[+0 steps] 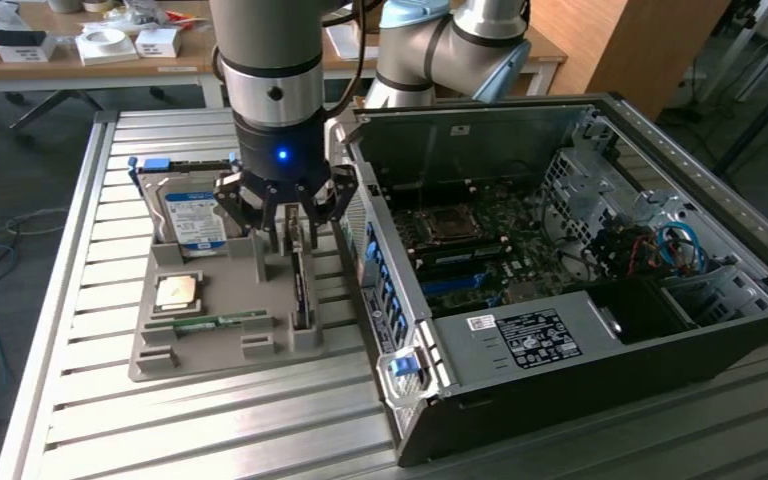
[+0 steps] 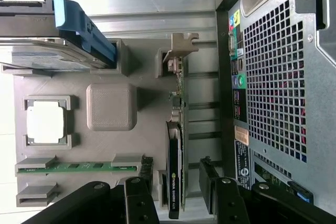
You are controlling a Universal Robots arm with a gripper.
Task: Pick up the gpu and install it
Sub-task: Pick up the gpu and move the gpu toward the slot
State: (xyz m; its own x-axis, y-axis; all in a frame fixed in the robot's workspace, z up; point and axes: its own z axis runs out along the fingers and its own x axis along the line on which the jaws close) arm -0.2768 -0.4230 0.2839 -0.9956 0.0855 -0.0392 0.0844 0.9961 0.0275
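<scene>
Where the slatted table (image 1: 157,420) comes nearest, bare slats lie open in front of the grey tray (image 1: 224,300). On the exterior view's right, the tray edge runs just beside the open case (image 1: 398,300), with only a narrow strip between them. Standing on its edge, the gpu (image 1: 300,290) sits in the tray slot nearest the case. A memory stick (image 1: 211,322) and cpu (image 1: 177,292) lie flat on its other side.

Over the gpu hangs the gripper (image 1: 284,215), jaws spread wide, holding nothing. In the wrist view the fingers (image 2: 210,182) flank the gpu with a gap on each side and no contact seen.

Long axis of the gpu runs near-to-far along the tray, parallel to the case's rear panel. Its metal bracket (image 2: 178,51) is at the far end, toward the hard drive (image 1: 191,215), which stands on edge at the tray's far corner. A cluttered desk (image 1: 91,60) stands behind.
</scene>
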